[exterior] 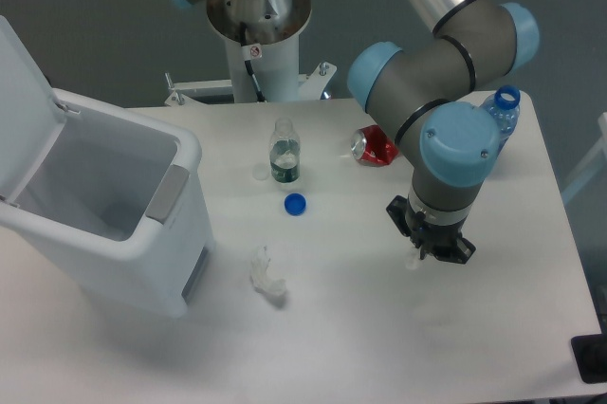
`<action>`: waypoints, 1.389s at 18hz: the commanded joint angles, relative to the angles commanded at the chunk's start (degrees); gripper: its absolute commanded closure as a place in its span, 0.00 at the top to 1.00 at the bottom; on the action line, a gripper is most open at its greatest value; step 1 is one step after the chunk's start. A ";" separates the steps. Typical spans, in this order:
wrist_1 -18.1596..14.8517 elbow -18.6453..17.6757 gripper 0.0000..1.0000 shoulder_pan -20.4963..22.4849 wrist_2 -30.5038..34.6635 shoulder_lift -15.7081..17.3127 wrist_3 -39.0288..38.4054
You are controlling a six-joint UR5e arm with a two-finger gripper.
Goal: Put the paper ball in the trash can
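The paper ball [267, 277] lies free on the worktop [379, 328], just beside the trash can [104, 224], whose lid stands open. The tool [432, 250] hovers well to the side — its opening I cannot tell. The approach looks yet to begin — next it must travel over the ball and descend.

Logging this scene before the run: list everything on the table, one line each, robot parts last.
trash can: 1, white with grey panel, lid open, table's left side
paper ball: 1, white, crumpled, just right of the bin
bottle cap: 1, blue, mid-table
small clear bottle: 1, uncapped, upright, behind the cap
crushed can: 1, red, lying behind the arm
plastic bottle: 1, blue-rimmed, far right, partly hidden
table: 1, white
gripper: 1, dark, right of centre, empty-looking
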 joint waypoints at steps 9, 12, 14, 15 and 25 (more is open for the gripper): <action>0.62 0.26 0.00 -0.79 -1.92 3.51 -2.54; 0.44 -0.09 0.00 -2.10 -4.74 5.27 -6.05; 0.53 -1.05 0.00 -4.73 -6.50 7.19 -10.26; 0.53 -1.32 0.00 -5.96 -7.37 8.51 -11.94; 1.76 -3.16 0.03 -14.05 -17.04 16.87 -26.71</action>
